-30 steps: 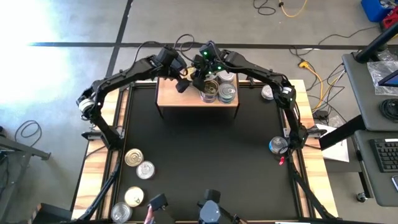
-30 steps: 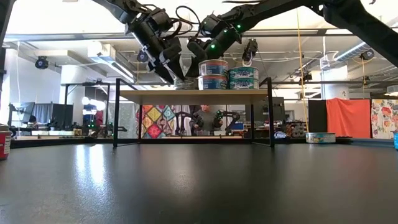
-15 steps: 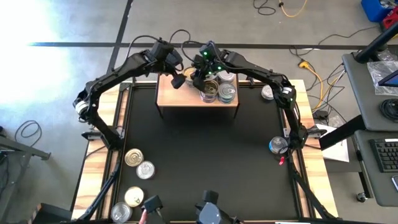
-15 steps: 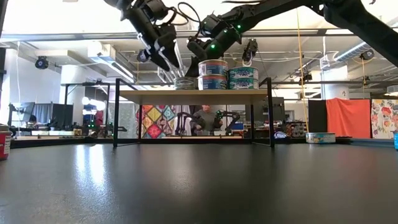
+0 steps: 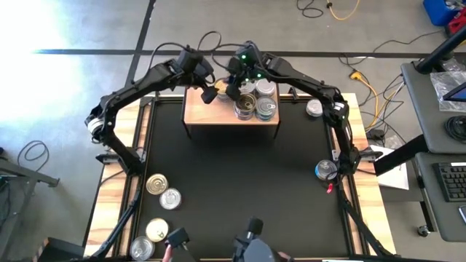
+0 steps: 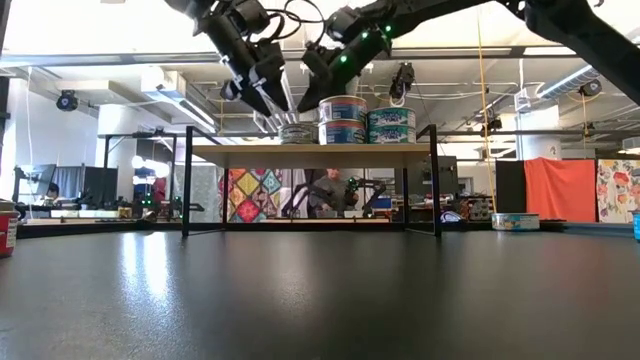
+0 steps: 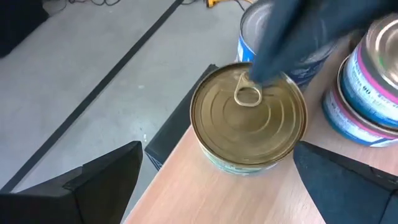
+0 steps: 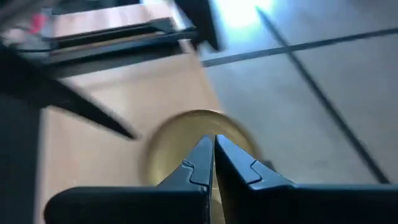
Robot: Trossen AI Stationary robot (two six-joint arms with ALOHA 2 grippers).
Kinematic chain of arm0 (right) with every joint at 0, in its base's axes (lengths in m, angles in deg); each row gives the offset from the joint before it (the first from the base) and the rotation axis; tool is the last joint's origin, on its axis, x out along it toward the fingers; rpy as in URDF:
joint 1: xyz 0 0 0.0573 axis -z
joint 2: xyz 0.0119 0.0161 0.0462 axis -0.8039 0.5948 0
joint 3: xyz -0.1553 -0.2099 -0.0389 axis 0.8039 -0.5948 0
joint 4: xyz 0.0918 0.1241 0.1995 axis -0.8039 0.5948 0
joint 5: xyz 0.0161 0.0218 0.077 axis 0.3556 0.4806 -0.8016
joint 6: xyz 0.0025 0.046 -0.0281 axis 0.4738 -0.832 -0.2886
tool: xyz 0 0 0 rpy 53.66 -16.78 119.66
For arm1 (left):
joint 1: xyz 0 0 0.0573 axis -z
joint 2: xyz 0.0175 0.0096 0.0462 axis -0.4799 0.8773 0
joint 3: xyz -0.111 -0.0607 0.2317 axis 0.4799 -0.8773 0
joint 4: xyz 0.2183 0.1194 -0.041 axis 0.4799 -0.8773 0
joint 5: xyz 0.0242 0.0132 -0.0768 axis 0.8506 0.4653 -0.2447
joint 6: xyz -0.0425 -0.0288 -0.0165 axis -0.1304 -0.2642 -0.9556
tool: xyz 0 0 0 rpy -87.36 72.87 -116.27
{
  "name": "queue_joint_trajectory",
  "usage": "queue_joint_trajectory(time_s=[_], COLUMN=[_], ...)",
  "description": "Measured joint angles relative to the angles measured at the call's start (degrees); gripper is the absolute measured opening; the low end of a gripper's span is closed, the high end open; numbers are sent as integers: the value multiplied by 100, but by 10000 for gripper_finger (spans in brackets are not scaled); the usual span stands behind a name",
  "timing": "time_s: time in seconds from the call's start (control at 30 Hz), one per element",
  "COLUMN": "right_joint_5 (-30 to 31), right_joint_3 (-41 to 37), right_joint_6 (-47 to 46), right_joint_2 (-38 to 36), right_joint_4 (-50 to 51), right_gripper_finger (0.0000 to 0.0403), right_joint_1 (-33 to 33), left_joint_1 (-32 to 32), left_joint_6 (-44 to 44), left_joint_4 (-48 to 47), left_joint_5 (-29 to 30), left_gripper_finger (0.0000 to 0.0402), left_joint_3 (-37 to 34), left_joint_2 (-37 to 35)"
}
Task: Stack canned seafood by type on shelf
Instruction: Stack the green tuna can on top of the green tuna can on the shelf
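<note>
Near on the black desk: loose silver and gold cans. Farther, on the shelf: gold-lidded can beside stacked blue-labelled cans. Above it, left claw spread wide, released; right claw clenched, empty.

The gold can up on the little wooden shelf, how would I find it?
Look at the far end of the black table for the wooden shelf. The gold-lidded can sits alone at its back edge, left of the stacked blue-labelled cans. It is the only gold-topped one there.
</note>
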Motion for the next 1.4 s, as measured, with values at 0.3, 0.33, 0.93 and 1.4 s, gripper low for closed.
queue_joint_trajectory(time_s=[0.3,0.33,0.93,1.4], right_joint_5=[860,763,-253,-292], right_joint_3=[-6,-6,-6,-21], right_joint_6=[-684,-820,-1002,-905], right_joint_2=[10,13,154,149], right_joint_4=[-5,9,108,435], right_gripper_finger=[9,9,9,9], right_joint_1=[377,451,469,460], left_joint_1=[0,0,233,-367], left_joint_6=[-34,-48,-537,-477], left_joint_4=[47,56,666,712], left_joint_5=[109,112,105,304], left_gripper_finger=[400,400,400,400], left_joint_3=[-275,-299,-808,-741], left_joint_2=[0,0,26,-150])
